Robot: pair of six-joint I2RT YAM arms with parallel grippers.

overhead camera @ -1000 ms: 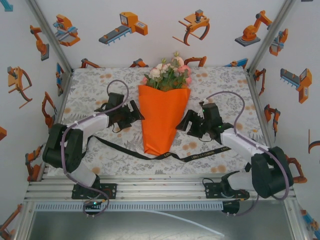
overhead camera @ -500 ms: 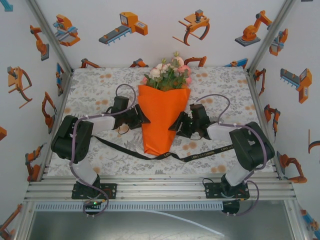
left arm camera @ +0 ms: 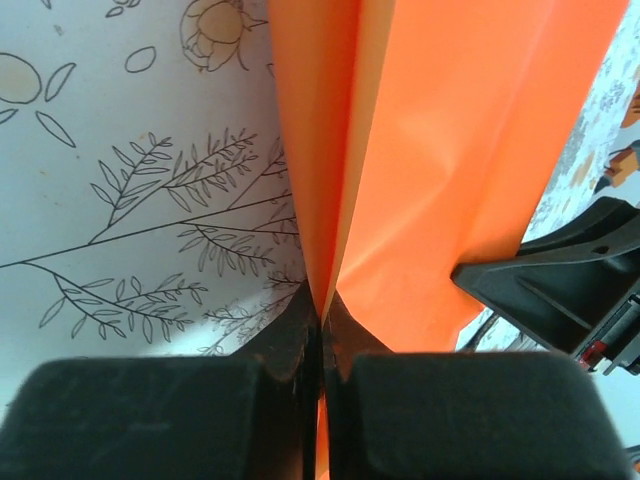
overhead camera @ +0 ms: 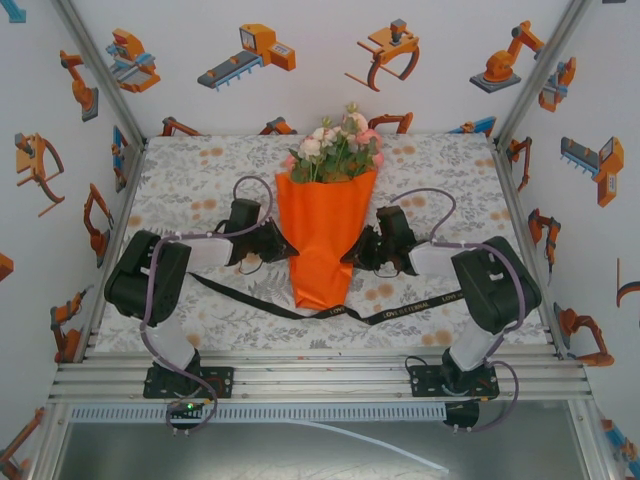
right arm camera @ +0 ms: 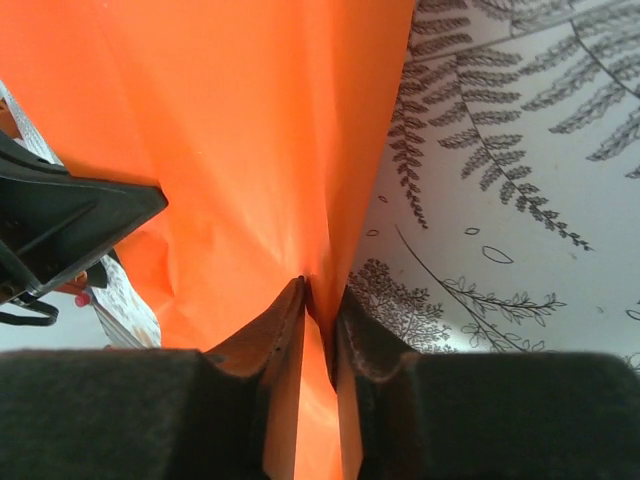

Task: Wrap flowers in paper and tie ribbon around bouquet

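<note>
The bouquet (overhead camera: 325,235) lies mid-table (overhead camera: 190,180), blossoms toward the far edge and tip toward the near one. Its cone has just been drawn narrower. A second ago both arms stood off it with fingers spread. Now the left gripper (overhead camera: 288,247) has its fingers (left arm camera: 290,340) pressed together on the paper (left arm camera: 450,150) at its left fold, and the right gripper (overhead camera: 348,258) pinches the right fold. I'd say they're gathering it for tying. There's open room toward both side edges, and the ribbon (overhead camera: 400,310) lies slack by the tip.
</note>
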